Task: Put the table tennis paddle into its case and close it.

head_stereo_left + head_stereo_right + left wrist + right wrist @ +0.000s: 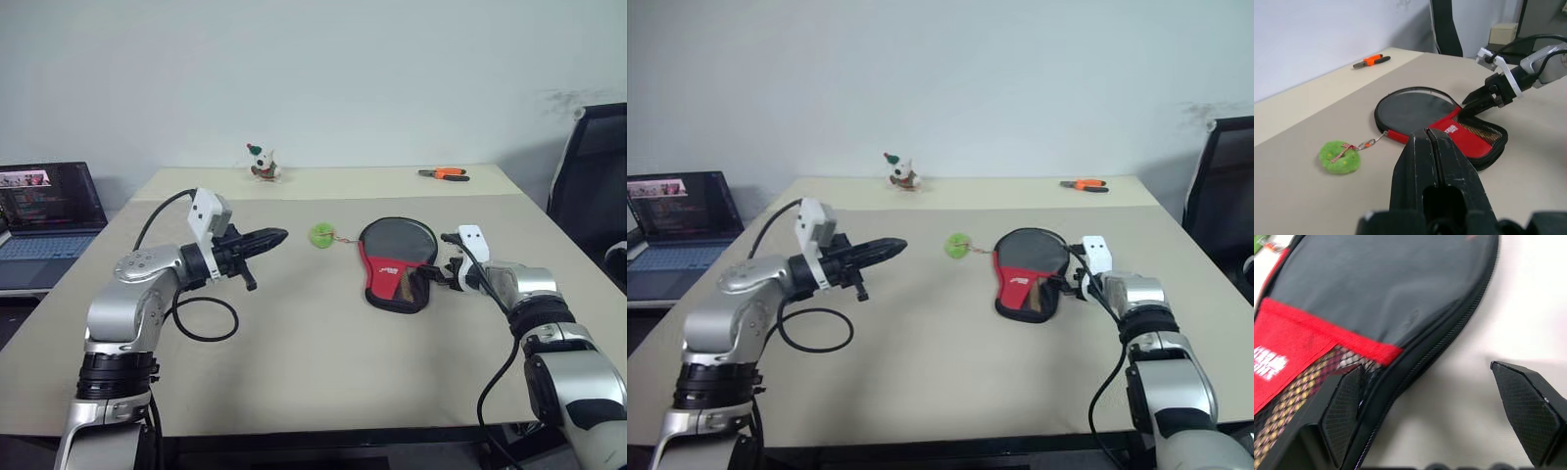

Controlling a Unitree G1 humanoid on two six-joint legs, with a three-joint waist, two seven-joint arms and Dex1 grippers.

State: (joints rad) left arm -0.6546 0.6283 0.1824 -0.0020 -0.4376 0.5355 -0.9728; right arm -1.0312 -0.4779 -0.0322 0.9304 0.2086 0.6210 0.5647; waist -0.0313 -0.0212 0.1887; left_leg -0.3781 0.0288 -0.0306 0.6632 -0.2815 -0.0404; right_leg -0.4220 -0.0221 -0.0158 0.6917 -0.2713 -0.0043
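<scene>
The paddle-shaped black fabric case [397,262] with its red logo panel and mesh pocket is laid flat right of centre on the beige table [294,362], a green fuzzy charm [321,235] trailing to its left. The right gripper [1435,401] is spread wide and set astride the case's near right edge, one finger on the mesh, one over bare table, seemingly to pin or take that edge. The left gripper [263,240] is kept fully closed on nothing, well apart to the left; no paddle can be seen, so it is judged already inside.

Matt black fabric case [397,262] with red cloth panel, mesh pocket; fuzzy green charm [321,235].
</scene>
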